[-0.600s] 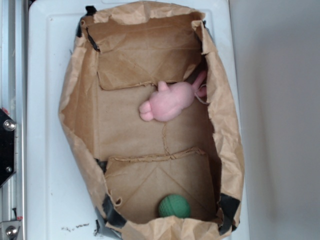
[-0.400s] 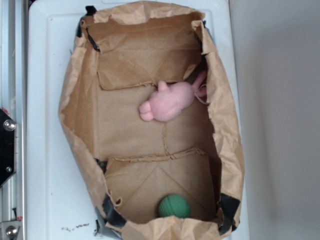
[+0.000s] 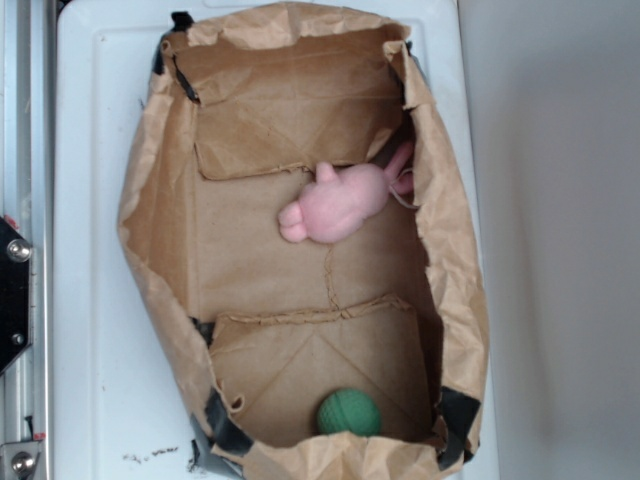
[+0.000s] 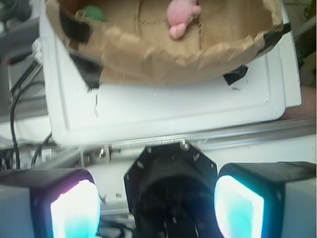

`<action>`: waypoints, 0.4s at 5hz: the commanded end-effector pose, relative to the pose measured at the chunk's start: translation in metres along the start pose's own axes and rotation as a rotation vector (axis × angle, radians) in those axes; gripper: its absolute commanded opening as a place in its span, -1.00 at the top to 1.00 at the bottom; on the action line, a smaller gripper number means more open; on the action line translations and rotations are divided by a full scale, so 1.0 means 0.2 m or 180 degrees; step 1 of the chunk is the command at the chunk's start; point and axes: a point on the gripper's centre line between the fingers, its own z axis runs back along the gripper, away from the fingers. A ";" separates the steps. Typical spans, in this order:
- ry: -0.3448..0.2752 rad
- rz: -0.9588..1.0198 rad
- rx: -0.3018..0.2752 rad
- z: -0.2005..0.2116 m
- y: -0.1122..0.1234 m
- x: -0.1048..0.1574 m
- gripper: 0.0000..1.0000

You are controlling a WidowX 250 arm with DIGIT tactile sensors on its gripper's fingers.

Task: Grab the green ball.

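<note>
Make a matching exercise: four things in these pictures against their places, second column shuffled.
1. small round green ball
2. pink plush animal
3. crumpled brown paper bag
4. gripper

A. on the white tray
B. outside the bag, beside the tray
C. bag's bottom end in the exterior view
D. mid-bag, near a side wall

Pairs: 1-C, 2-D, 3-A, 4-B

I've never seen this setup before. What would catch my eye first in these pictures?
The big crumpled brown paper bag lying open on a white tray dominates the exterior view. Inside, a pink plush toy lies near the middle and a green ball sits at the near end. In the wrist view, the open gripper is outside the bag.
</note>
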 end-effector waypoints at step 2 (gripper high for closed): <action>-0.0322 -0.0025 0.0097 -0.04 -0.04 0.39 -1.00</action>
